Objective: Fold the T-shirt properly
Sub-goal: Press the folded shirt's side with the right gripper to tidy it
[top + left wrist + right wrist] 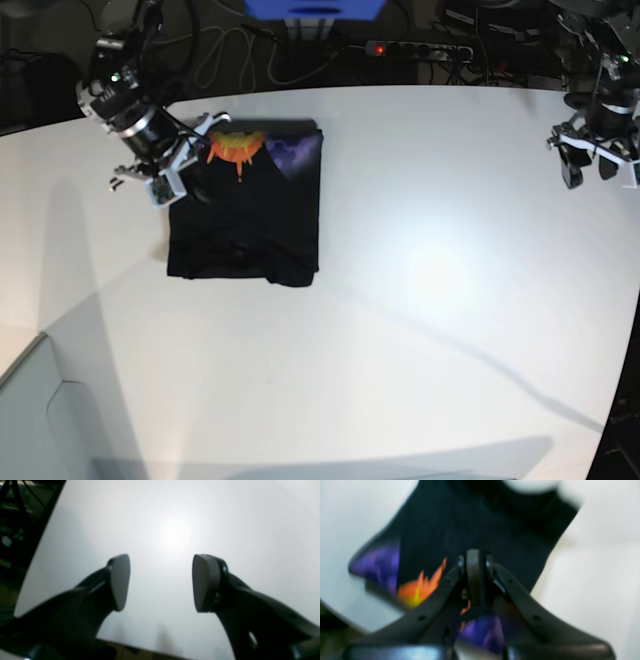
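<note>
The T-shirt (245, 215) lies on the white tabletop (420, 300), toward the far left part of it as seen from the base camera. It is gathered into a roughly rectangular black bundle, with the plain black cloth uppermost over most of it. At its far end a flap is turned up, showing the orange-yellow sun (233, 148) and a patch of purple print (298, 152) beside it.

The right gripper (190, 165) is in the air over the far left part of the bundle, right beside the sun print. In the right wrist view its fingers (473, 577) are pressed together with no gap between them, over black cloth, with orange and purple print showing on both sides and underneath. That view is blurred, so I cannot tell for certain whether a fold of cloth is pinched between them, though the fingers are well above the bundle.

The left gripper (598, 160) is well apart from the T-shirt, over the far right edge of the tabletop. The left wrist view shows its fingers (120, 582) spread wide with only bare white surface between them; they hold nothing.

A power strip with a red light (415, 48) and cables lie beyond the far edge.
</note>
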Available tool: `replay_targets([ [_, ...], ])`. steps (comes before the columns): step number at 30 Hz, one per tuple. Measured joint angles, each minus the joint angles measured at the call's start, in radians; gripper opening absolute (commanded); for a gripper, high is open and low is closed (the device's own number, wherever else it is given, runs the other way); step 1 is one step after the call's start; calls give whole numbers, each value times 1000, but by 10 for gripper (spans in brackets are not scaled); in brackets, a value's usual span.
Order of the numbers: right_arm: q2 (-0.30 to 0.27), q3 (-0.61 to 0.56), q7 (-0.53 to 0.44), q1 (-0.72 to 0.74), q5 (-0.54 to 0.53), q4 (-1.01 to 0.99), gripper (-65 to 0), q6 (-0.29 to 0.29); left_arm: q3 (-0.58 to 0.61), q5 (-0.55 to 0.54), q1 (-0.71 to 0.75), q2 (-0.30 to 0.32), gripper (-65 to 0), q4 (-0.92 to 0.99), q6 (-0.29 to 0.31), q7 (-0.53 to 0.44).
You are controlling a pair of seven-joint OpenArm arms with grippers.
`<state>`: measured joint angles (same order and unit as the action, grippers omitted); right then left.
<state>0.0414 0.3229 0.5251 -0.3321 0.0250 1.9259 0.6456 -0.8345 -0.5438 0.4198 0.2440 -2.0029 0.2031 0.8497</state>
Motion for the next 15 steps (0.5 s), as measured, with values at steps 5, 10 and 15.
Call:
replay_targets([
  [5, -7, -21, 0, 126, 2, -71, -650, -1, -3, 3, 22, -50, -274, 0, 0, 0],
  [10, -47, -94, 6, 245, 2, -242, -650, 0, -7, 8, 64, -77, -274, 0, -1, 0],
  [15, -58, -153, 0, 346, -2, -423, -650, 0, -72, -3, 86, -129, -274, -2, 0, -5],
])
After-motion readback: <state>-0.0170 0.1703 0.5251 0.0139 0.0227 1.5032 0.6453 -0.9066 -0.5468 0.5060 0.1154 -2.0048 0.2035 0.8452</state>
